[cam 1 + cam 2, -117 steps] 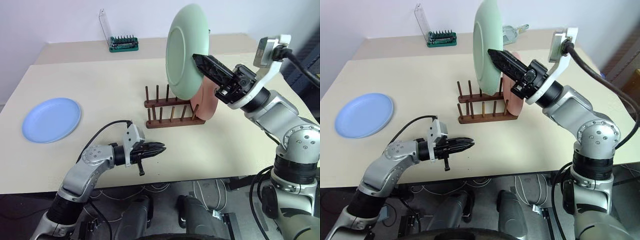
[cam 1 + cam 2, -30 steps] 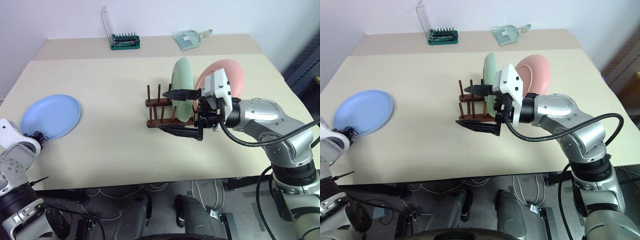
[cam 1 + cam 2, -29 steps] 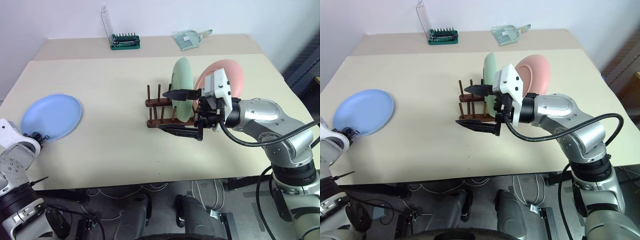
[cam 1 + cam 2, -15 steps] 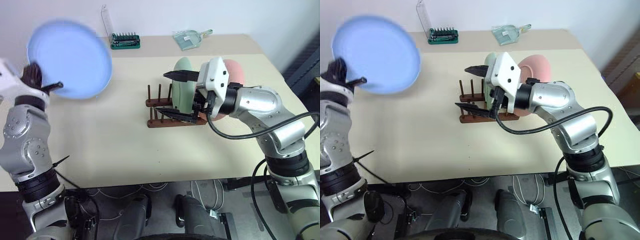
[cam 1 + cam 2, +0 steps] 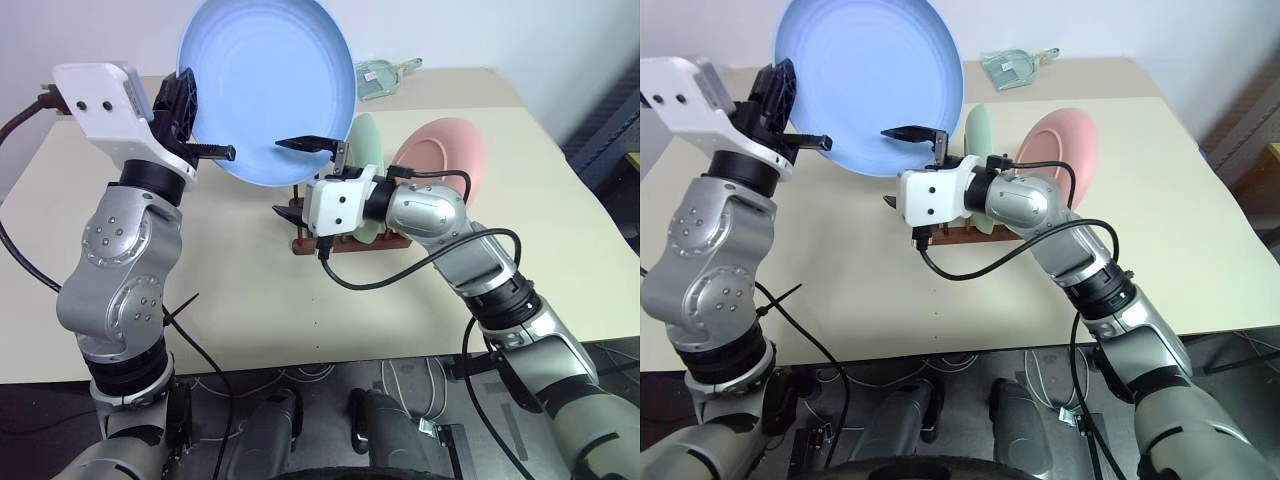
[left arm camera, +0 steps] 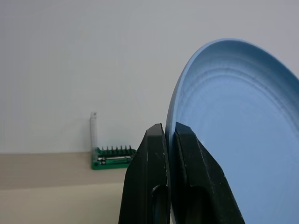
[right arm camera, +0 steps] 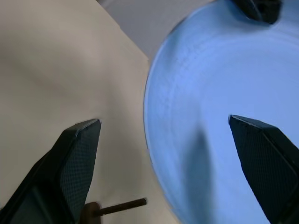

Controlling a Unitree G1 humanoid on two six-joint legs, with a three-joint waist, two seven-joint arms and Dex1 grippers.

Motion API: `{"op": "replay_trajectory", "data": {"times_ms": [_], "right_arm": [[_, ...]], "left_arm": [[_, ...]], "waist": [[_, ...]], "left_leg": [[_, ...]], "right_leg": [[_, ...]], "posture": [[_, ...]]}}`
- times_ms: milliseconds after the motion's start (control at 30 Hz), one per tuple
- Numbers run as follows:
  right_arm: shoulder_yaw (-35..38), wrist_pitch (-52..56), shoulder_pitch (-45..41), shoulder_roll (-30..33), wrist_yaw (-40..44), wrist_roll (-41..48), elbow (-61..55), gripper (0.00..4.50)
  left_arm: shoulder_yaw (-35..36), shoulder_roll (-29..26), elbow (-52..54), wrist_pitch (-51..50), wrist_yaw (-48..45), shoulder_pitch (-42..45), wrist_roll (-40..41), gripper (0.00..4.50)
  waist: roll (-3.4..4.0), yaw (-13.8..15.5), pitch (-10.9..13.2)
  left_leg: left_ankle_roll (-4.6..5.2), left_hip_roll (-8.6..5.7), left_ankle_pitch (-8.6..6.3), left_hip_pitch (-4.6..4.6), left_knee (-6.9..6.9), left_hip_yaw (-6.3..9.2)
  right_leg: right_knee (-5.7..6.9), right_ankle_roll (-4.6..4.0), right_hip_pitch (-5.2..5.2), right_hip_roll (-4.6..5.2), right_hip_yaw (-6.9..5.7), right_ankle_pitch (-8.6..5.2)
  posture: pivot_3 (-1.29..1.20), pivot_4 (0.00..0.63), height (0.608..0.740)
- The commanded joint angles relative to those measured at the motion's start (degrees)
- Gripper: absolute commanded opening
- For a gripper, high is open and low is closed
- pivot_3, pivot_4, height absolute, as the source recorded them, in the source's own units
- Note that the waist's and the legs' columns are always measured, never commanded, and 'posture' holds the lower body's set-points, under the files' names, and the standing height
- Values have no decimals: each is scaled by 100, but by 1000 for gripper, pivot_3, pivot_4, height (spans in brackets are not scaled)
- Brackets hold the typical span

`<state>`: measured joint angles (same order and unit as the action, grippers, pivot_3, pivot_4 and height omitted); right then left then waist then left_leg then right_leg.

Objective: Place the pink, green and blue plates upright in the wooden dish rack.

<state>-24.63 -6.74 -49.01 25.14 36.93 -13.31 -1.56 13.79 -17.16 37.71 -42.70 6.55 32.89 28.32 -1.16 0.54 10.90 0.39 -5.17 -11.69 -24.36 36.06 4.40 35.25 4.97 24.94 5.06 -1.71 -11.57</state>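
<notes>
1. Blue plate (image 5: 265, 90): held high in the air over the middle of the table (image 5: 230, 290), tilted nearly on edge with its hollow face toward the camera. Earlier it lay flat near the table's left edge; it has since been lifted and carried toward the centre.
2. Left tool (image 6: 169, 135): its two black fingers are pressed together on the plate's rim, pinching the blue plate at its left edge.
3. Right tool (image 5: 292, 178): fingers spread wide, one fingertip in front of the plate's lower right rim, the other low by the rack. It has swung away from the racked plates toward the blue plate, and it grips nothing.
4. Wooden dish rack (image 5: 305, 240): stands near the table's centre, largely behind the right tool; free pegs show at its left end.
5. Green plate (image 5: 366, 150) and pink plate (image 5: 440, 165): both stand upright in the rack, the green one to the left of the pink one.
6. Green bit holder (image 6: 111, 156): rests by the table's far edge, apart from the work.
7. Reading: two of three plates are stored. The lift of the last plate is done, and the open right tool beside its rim suggests a handover or a two-handed steadying before it goes into the free slots.
</notes>
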Motion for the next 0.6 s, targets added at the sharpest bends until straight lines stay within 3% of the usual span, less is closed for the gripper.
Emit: {"op": "replay_trajectory", "data": {"times_ms": [33,67,300,400,500,600], "right_arm": [[25,-421,-242,-149,-152,-275,105,3908],[38,-466,-241,-191,-137,-281,129,3624],[104,-738,-247,-317,-68,-391,290,23],[111,-783,-216,-343,-34,-402,294,23],[130,-809,-173,-364,-52,-433,269,0],[147,-781,-144,-390,-48,-429,247,0]], "left_arm": [[101,-14,374,-120,75,107,89,0],[140,-30,392,-160,89,86,91,0],[439,29,408,-309,213,68,250,0],[553,90,380,-343,261,102,387,0],[672,198,384,-335,305,116,623,1014],[792,276,385,-344,391,141,813,2527]], "waist": [[0,-1,0],[0,-1,0],[0,-4,0],[0,1,0],[0,-1,0],[0,-2,0]], "left_leg": [[0,0,0,0,-1,0],[-3,0,2,2,-1,1],[-4,2,3,4,-2,2],[-5,2,4,4,-1,4],[-10,1,7,5,0,4],[-11,2,7,6,-1,4]], "right_leg": [[1,-1,0,-1,0,0],[3,-1,0,-1,0,0],[5,-1,-1,-4,0,0],[6,-1,-2,-4,0,0],[7,-1,-2,-4,1,0],[8,-1,-2,-4,1,1]], "posture": [[0,150,740],[0,150,740],[0,150,740],[0,150,740],[0,150,740],[0,150,740]]}}
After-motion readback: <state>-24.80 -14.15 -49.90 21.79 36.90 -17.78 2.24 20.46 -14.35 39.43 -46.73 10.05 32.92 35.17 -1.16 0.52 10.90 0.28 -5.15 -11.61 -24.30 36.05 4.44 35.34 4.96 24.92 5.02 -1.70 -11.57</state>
